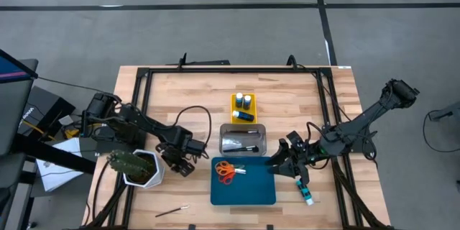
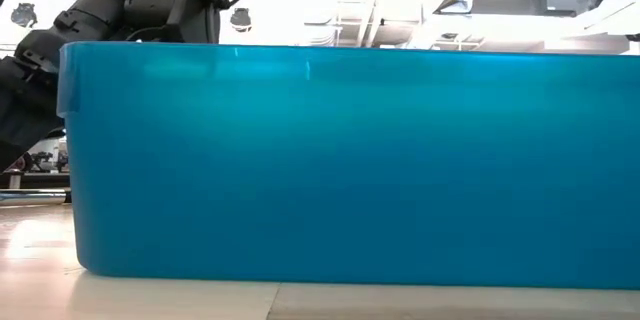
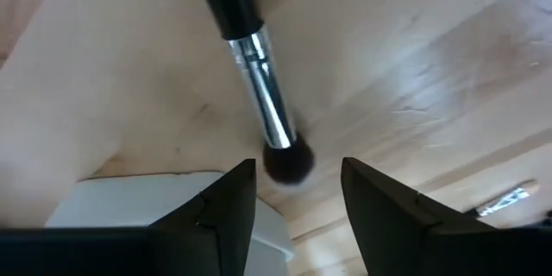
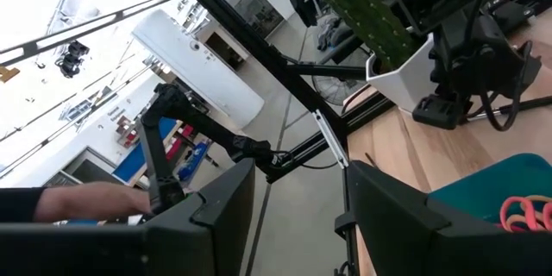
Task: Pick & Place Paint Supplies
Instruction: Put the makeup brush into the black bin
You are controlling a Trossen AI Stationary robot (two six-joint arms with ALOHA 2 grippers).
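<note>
Paint supplies on the wooden desk (image 1: 194,93), placed relative to the blue tray (image 1: 243,192) at the front edge. Orange-handled scissors (image 1: 227,172) lie inside the tray, at its far left part. Just behind the tray stands a clear tray (image 1: 243,130) holding dark-handled brushes (image 1: 241,144); behind that, a yellow tray (image 1: 234,108) with three blue bottles (image 1: 243,102). A fourth blue bottle with a white cap (image 1: 305,191) lies on the desk just right of the blue tray. A thin paintbrush (image 1: 172,210) lies left of the tray, near the desk's front edge. The left gripper (image 1: 184,164) hangs just left of the tray, beside the cactus in a white pot (image 1: 139,167), jaws spread over a dark-handled brush (image 3: 259,86) without touching it. The right gripper (image 1: 282,164) sits at the tray's right far corner, jaws spread, pinching nothing.
</note>
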